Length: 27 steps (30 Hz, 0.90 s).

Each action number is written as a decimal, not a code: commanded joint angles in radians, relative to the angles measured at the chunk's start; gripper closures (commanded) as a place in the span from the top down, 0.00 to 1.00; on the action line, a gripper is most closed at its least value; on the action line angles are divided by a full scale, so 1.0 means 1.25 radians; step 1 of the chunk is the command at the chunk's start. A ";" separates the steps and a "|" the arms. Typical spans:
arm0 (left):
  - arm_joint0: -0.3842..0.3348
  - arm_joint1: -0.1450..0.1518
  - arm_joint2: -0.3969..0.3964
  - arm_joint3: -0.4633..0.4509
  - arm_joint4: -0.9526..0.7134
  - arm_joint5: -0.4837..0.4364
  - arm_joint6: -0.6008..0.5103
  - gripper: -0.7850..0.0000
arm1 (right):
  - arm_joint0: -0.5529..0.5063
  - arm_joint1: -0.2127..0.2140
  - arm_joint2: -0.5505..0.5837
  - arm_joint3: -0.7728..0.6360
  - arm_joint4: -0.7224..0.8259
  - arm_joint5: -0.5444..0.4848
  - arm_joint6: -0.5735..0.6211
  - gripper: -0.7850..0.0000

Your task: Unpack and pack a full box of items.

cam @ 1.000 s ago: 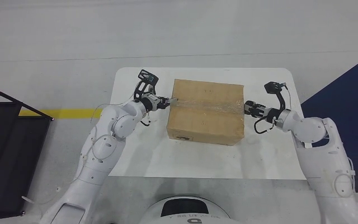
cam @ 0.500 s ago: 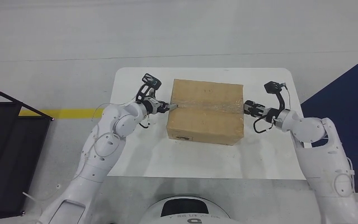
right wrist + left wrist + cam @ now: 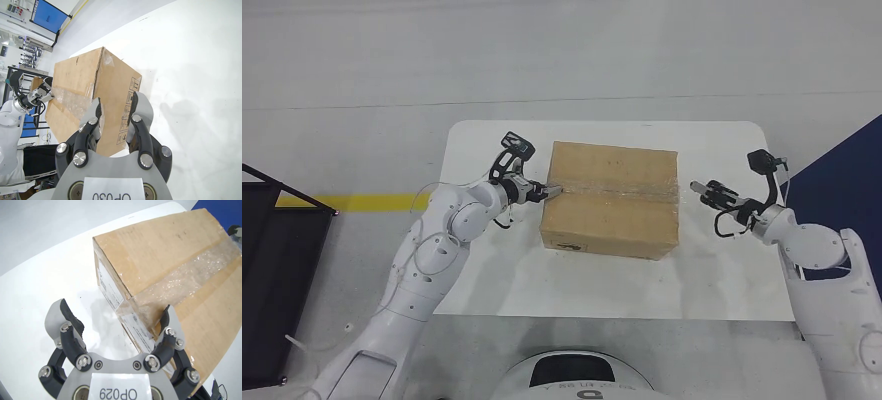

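A closed cardboard box (image 3: 610, 200) sealed with clear tape along its top seam stands in the middle of the white table (image 3: 492, 280). My left gripper (image 3: 547, 190) is open at the box's left end. In the left wrist view one finger (image 3: 167, 317) rests on the taped top edge of the box (image 3: 170, 256), while the other hangs over the table beside it. My right gripper (image 3: 704, 190) is open, a short way off the box's right end, with nothing between its fingers. In the right wrist view the right gripper (image 3: 116, 97) faces the box (image 3: 75, 79).
A black rack (image 3: 272, 250) stands on the floor left of the table, and a blue panel (image 3: 842, 160) stands to its right. Bare table surface lies in front of the box and on either side of it.
My right gripper has drawn back to the right, away from the box's right end. My left gripper has edged a little closer onto the box's left edge.
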 commanded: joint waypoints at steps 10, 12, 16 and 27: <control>0.000 0.000 0.000 0.000 0.000 0.000 0.000 1.00 | -0.103 -0.008 0.069 -0.125 -0.017 -0.060 -0.252 1.00; 0.000 0.000 0.000 0.000 0.000 0.000 0.000 1.00 | -0.154 -0.010 0.096 -0.182 -0.009 -0.132 -0.300 1.00; 0.000 0.000 0.000 0.000 0.000 0.000 0.000 1.00 | -0.179 -0.006 0.093 -0.284 -0.008 -0.219 -0.231 1.00; 0.000 0.000 0.000 0.000 0.000 0.000 0.000 1.00 | 0.359 -0.020 -0.341 0.001 0.245 -0.164 0.361 0.00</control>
